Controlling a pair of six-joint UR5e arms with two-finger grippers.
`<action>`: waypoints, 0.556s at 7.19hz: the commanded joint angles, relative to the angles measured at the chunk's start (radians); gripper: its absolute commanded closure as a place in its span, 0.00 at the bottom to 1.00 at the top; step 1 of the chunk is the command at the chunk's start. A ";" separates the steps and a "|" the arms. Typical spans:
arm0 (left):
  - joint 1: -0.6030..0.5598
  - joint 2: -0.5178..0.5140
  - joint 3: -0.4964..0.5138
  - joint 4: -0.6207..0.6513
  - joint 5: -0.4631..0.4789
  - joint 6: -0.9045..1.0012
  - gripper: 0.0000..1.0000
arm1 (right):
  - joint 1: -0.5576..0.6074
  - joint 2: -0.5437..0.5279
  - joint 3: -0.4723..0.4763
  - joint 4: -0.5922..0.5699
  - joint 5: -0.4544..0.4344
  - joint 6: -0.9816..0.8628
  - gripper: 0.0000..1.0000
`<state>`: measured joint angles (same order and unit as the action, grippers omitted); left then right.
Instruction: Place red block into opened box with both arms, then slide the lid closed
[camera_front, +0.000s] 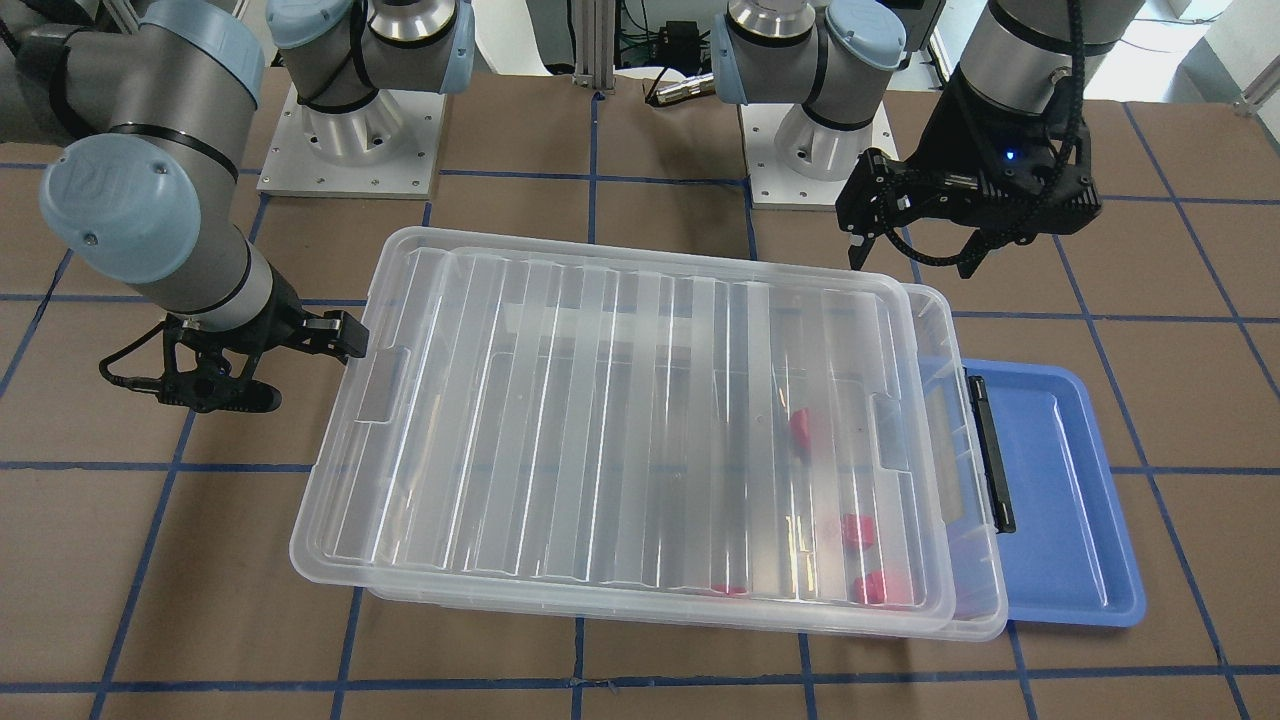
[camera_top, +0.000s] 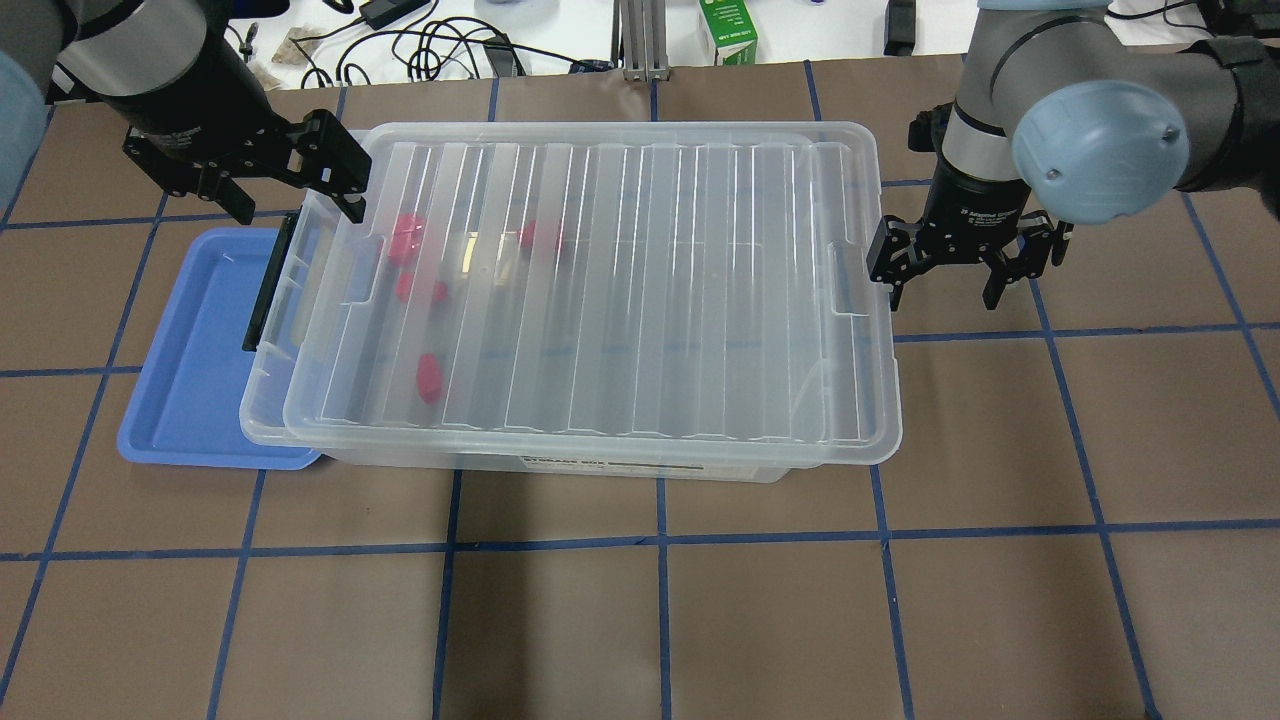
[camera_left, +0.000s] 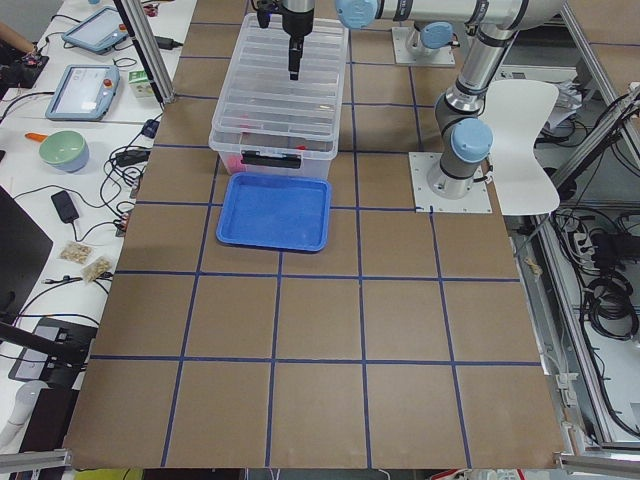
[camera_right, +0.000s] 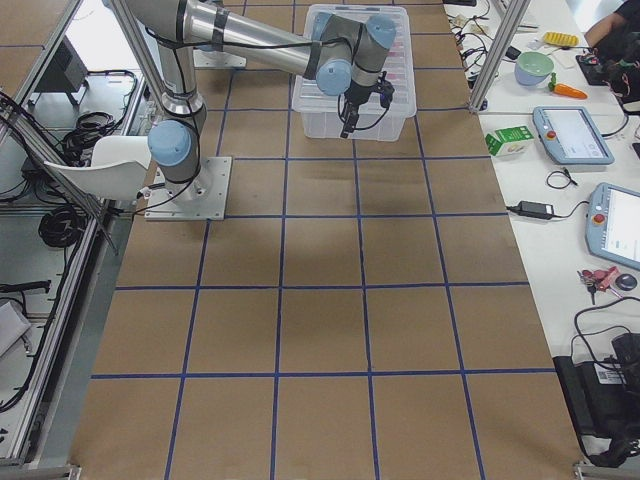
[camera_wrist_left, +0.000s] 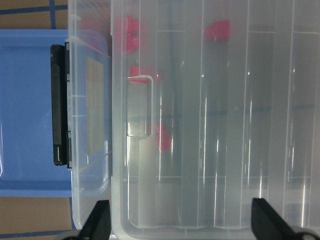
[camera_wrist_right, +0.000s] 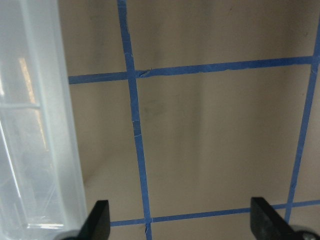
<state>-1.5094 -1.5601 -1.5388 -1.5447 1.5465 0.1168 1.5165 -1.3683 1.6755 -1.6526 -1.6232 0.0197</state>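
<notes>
Right gripper (camera_wrist_right: 181, 222) fingertips spread wide above brown table (camera_wrist_right: 215, 130) marked with blue tape lines (camera_wrist_right: 134, 125); clear lid (camera_wrist_right: 35, 125) edge runs down view's left side.

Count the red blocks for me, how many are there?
4 red blocks, all in the box under the lid: three near the blue tray's end, one further in. The ribbed lid might hide more.

The lid (camera_top: 620, 290) was clear plastic with parallel ribs; the box (camera_top: 262, 402) was clear too, its end bar (camera_top: 265, 290) black. The red blocks (camera_top: 428, 377) were bright. The tray (camera_top: 190, 370) was blue. The table (camera_top: 760, 610) was brown, gridded with blue tape.
</notes>
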 joint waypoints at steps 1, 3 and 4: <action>0.000 0.000 -0.001 0.000 0.001 0.000 0.00 | 0.011 0.000 0.000 -0.001 0.002 -0.001 0.00; 0.000 0.000 -0.001 0.000 0.000 0.000 0.00 | 0.014 0.000 0.001 -0.001 0.015 -0.001 0.00; 0.000 0.000 -0.001 0.000 0.000 0.000 0.00 | 0.014 0.000 0.001 -0.001 0.017 -0.001 0.00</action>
<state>-1.5094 -1.5601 -1.5401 -1.5447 1.5464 0.1166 1.5301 -1.3684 1.6764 -1.6536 -1.6119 0.0184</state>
